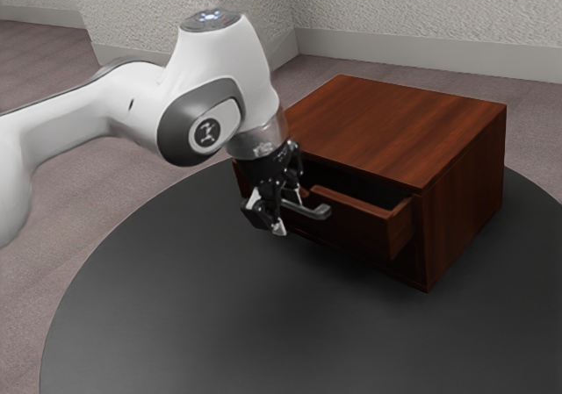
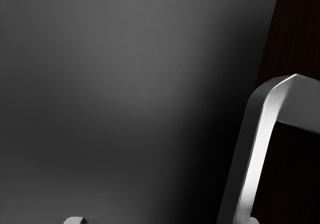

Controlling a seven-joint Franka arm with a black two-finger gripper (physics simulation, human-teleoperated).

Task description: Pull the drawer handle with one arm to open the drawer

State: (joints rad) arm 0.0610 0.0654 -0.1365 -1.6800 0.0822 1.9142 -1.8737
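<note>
In the exterior view, your arm reaches in toward the front of the cabinet, which sits on the round black desk. The drawer stands partly out of the cabinet's front, with a dark gap showing behind its front panel, so I judge the pull as under way but not finished. The handle is a grey bar mounted on the drawer's face. Its long axis runs level and parallel to the cabinet's front. Your jaws are at the end of the handle farthest from the cabinet's visible side wall. They look apart here, hooked around the bar rather than pinching it.

In the wrist view, the handle shows as a bright bent metal bar standing off the dark wood of the drawer, with the desk spread grey beyond it. Two pale fingertips peek in well apart, and the bar's leg lies just beside one of them and far from the other. So the jaws are spread, not clamped.

The move depends on direction: pull straight out from the cabinet's front, square to the bar's long axis. If you drift sideways along the bar, I think the hook could slide off its end.
</note>
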